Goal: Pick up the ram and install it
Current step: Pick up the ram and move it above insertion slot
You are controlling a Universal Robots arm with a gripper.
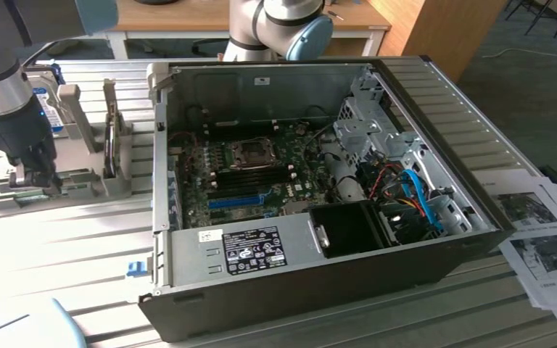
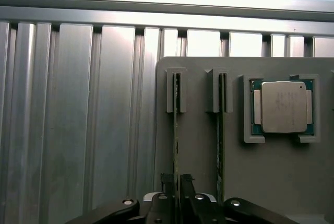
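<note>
Two thin, long circuit-board sticks are seen standing on edge in a flat, matte grey holder plate (image 2: pixel 198 151), each lodged at one end in a small raised bracket. The ram (image 2: pixel 176 130) is the stick nearer the plate's side edge; the second stick (image 2: pixel 221 130) runs parallel just beside it. Beyond the second stick, a square processor (image 2: pixel 283 107) with a dull metal lid and a green border is seated in a walled nest of the same plate. The plate is laid on a table (image 2: pixel 78 109) of bright, ribbed aluminium slats with long grooves.

The gripper (image 2: pixel 176 181), dark metal with round bolt heads on its body, is set low over the ram's upper edge, at the end away from the bracket. Whether it is clamped on the ram or merely placed about it cannot be told. The ram is lodged in the plate, not lifted.

In the exterior view the arm (image 1: pixel 8 101) is held nearly upright above the plate, wrist pointed down. A black, open computer case (image 1: pixel 307 304) with a green motherboard (image 1: pixel 249 170) is stood to the exterior view's right of the plate.
</note>
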